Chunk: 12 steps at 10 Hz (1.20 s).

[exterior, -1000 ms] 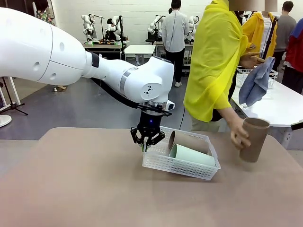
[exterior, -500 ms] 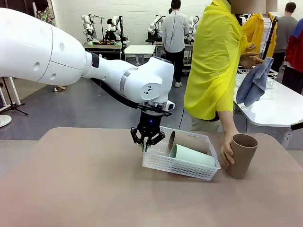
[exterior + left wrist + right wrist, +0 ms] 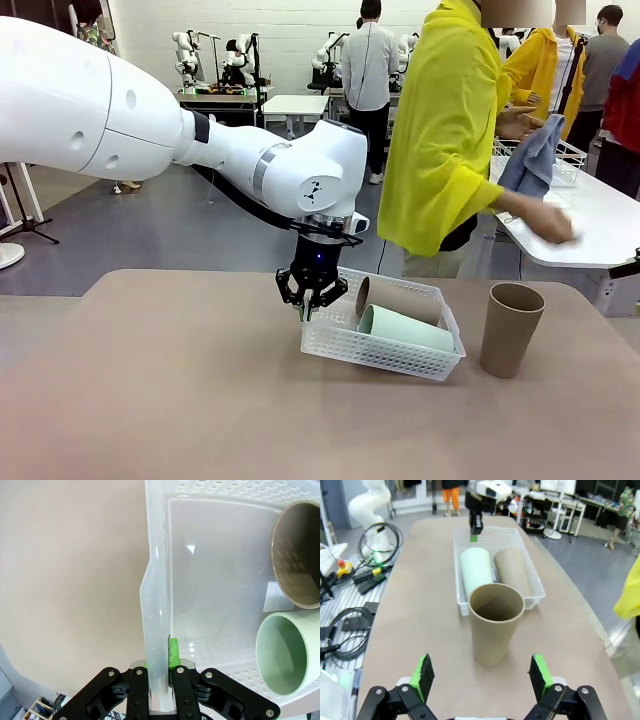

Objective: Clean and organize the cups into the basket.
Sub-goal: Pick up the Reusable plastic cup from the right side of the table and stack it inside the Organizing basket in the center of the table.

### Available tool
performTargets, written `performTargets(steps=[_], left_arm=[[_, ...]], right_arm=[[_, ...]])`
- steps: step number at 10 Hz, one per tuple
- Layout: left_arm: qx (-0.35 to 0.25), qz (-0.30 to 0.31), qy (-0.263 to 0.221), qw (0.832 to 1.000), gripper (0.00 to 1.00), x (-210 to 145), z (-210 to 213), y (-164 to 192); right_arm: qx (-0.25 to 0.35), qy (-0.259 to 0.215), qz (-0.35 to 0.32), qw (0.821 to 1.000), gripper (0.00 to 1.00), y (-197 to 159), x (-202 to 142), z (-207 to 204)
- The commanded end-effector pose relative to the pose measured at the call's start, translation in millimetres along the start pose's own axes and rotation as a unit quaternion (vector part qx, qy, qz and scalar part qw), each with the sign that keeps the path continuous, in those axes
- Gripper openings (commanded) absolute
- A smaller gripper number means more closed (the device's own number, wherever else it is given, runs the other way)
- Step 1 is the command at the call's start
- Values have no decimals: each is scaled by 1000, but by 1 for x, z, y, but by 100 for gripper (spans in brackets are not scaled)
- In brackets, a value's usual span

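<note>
My left gripper (image 3: 312,306) (image 3: 159,672) is shut on the left rim of the white lattice basket (image 3: 330,345) (image 3: 156,580), which sits slightly tilted on the table. Inside it lie two cups on their sides: a brown cup (image 3: 402,298) (image 3: 300,555) and a mint green cup (image 3: 405,328) (image 3: 285,652). Another brown cup (image 3: 511,328) (image 3: 495,625) stands upright on the table just right of the basket (image 3: 536,592). My right gripper (image 3: 481,677) hangs open above the table, still off to the right of that upright cup, not touching it.
A person in a yellow top stands at the far right and reaches with a blue cloth (image 3: 535,155) over a white side table (image 3: 600,225). Cables and tools (image 3: 355,580) lie beside the brown table. The table's left and near parts are bare.
The person set the brown cup upright on the table to the right of the basket, let go and turned to the white side table. My left arm stayed put; my right arm has begun to move.
</note>
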<state>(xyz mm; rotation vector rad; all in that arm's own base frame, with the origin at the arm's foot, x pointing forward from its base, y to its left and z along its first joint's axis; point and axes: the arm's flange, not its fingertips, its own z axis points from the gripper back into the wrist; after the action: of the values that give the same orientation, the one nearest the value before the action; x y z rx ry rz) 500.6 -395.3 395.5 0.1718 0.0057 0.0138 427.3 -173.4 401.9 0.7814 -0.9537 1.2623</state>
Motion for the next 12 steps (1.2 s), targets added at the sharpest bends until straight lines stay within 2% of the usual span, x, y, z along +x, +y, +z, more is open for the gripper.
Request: performTargets(steps=[1,3,8,10,12], left_arm=[[-6,-2,-2,1000,0,-3,-1,3],[-6,-2,-2,1000,0,-3,-1,3],[-6,-2,-2,1000,0,-3,-1,3],[-6,-2,-2,1000,0,-3,-1,3],[-6,-2,-2,1000,0,-3,-1,3]], right_arm=[[-12,-16,-22,1000,100,-16,-22,-19],[4,-17,-26,1000,100,-18,-39,-42],[19,23,-45,999,100,-30,-55,-109],[6,28,-54,998,100,-39,-58,-121],[34,31,-60,997,100,-38,-58,-125]])
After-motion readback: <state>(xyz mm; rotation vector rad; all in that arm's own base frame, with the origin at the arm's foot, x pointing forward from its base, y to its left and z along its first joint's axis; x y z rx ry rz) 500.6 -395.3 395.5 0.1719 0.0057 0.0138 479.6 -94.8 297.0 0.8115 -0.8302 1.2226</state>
